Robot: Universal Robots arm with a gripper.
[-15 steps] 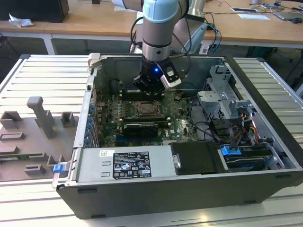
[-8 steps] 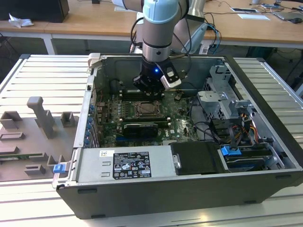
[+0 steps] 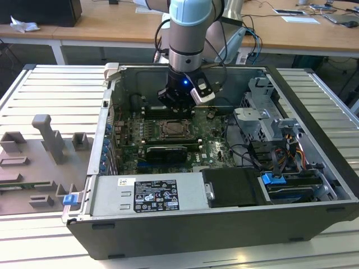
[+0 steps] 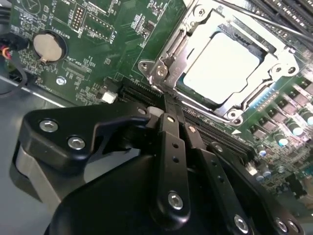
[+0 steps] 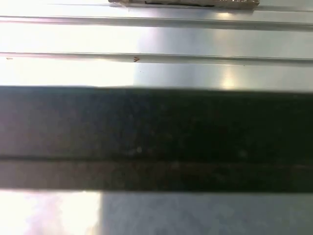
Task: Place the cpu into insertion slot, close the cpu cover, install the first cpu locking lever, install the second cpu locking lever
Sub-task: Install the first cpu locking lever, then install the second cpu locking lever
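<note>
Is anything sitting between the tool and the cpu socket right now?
Nothing visible does. In the second wrist view the tool sits beside the insertion slot, where the cpu already lies under the cpu cover.

open computer case [image 3: 185,230] on ribbed metal table [image 3: 56,89]

Open PC case [image 3: 314,112] w/ PSU [image 3: 148,194], coin cell [image 4: 48,45].
</note>
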